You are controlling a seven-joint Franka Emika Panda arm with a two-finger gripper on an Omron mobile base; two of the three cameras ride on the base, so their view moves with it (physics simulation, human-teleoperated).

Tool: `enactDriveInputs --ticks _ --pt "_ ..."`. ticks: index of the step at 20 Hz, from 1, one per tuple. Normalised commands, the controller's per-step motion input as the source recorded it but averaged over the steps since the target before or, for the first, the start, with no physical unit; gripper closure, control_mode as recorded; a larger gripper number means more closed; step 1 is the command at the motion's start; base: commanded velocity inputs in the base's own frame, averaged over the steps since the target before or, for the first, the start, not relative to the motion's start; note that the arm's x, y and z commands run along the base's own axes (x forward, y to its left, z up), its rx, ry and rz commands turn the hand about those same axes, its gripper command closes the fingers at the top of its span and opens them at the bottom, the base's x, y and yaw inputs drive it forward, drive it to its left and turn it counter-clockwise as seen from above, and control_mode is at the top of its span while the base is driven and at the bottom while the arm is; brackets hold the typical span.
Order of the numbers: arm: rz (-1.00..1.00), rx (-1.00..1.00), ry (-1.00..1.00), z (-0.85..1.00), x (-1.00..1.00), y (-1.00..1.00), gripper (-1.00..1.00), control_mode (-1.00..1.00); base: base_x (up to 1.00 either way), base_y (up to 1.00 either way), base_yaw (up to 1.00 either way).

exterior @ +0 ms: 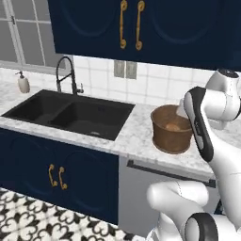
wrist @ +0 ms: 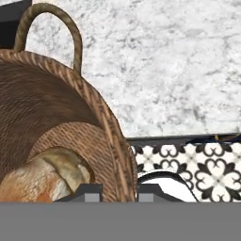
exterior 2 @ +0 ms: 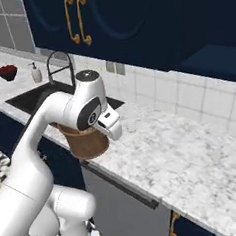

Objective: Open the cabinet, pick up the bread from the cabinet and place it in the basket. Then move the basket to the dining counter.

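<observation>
The round brown basket (exterior: 170,136) hangs from my gripper over the front edge of the marbled worktop right of the sink, and the arm partly covers it in the right base view (exterior 2: 86,145). The tan bread (exterior: 172,127) lies inside it, on the basket floor in the hand view (wrist: 33,181). My gripper (wrist: 120,194) comes down over the basket's near rim (wrist: 115,141), one fingertip inside the wall and one outside, shut on the rim. The basket's looped handle (wrist: 52,21) rises on the far side. Overhead, the navy cabinet (exterior: 94,23) has its brass-handled doors shut. The dining counter is out of view.
A black double sink (exterior: 70,113) with a black faucet (exterior: 66,73) lies left of the basket, and a soap dispenser (exterior: 22,82) stands beyond it. A grey drawer with a black bar handle (exterior: 164,170) sits below the basket. Bare marbled worktop (exterior 2: 193,154) stretches to the right. A red bowl (exterior 2: 7,72) is far left.
</observation>
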Motion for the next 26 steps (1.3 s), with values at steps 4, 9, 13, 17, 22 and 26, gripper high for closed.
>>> enactDriveInputs --ticks 4,9,13,17,22,26 --pt "0.0 0.0 0.0 0.0 0.0 0.0 1.0 1.0 -0.16 0.01 1.0" --pt "0.0 0.0 0.0 0.0 0.0 0.0 1.0 1.0 -0.15 0.0 1.0" --pt "0.0 0.0 0.0 0.0 0.0 0.0 1.0 1.0 -0.14 0.03 1.0" --pt "0.0 0.0 0.0 0.0 0.0 0.0 1.0 1.0 0.16 0.5 0.86" --pt "0.0 0.0 0.0 0.0 0.0 0.0 1.0 1.0 1.0 0.4 0.07" --pt "0.0 0.0 0.0 0.0 0.0 0.0 1.0 1.0 1.0 0.68 -0.1"
